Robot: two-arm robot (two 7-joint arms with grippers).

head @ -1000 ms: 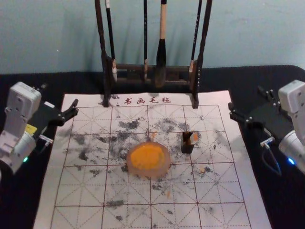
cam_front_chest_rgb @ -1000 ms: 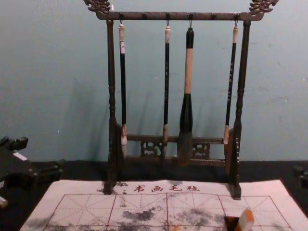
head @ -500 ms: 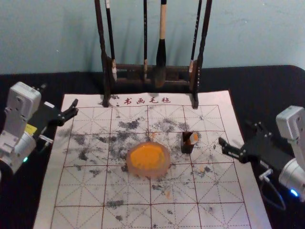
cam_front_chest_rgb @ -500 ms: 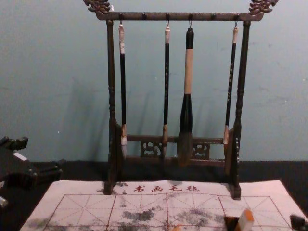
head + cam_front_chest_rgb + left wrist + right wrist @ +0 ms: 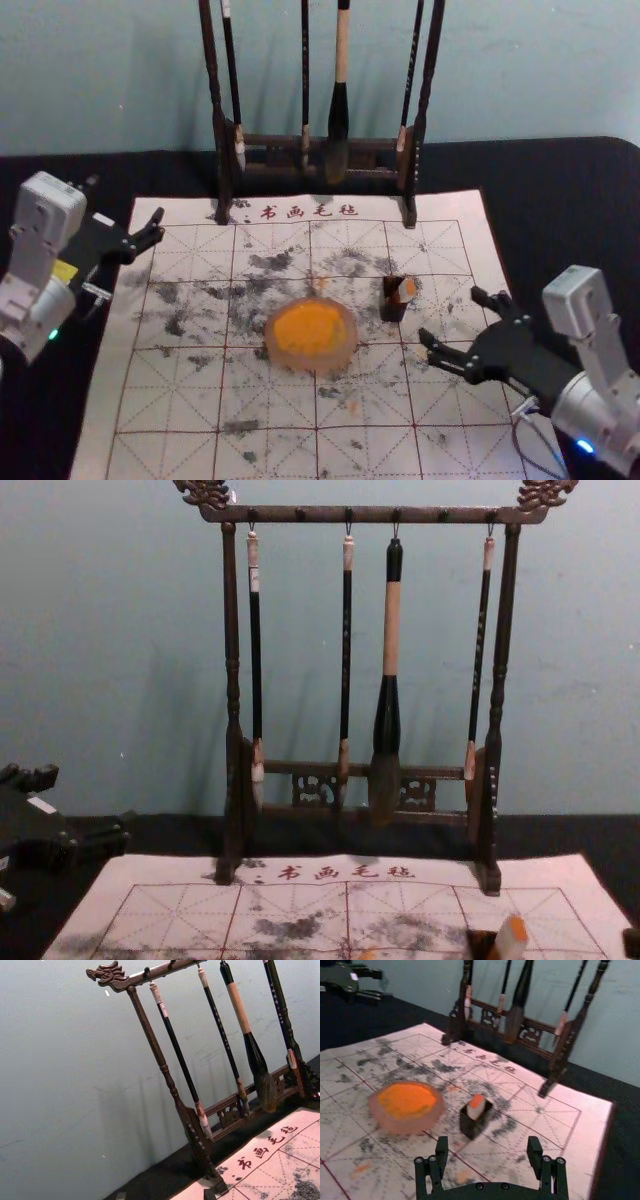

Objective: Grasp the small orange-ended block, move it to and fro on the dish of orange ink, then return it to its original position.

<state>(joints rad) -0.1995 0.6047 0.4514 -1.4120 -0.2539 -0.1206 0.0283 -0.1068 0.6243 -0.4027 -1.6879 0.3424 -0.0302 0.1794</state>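
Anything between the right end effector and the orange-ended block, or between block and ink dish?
Nothing visible stands between the right end effector and the block, or between block and dish, except the walls of the black holder around the block's lower part.

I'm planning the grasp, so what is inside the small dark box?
The block, leaning, its orange end sticking out above the box. Its lower part and the box's floor are hidden.
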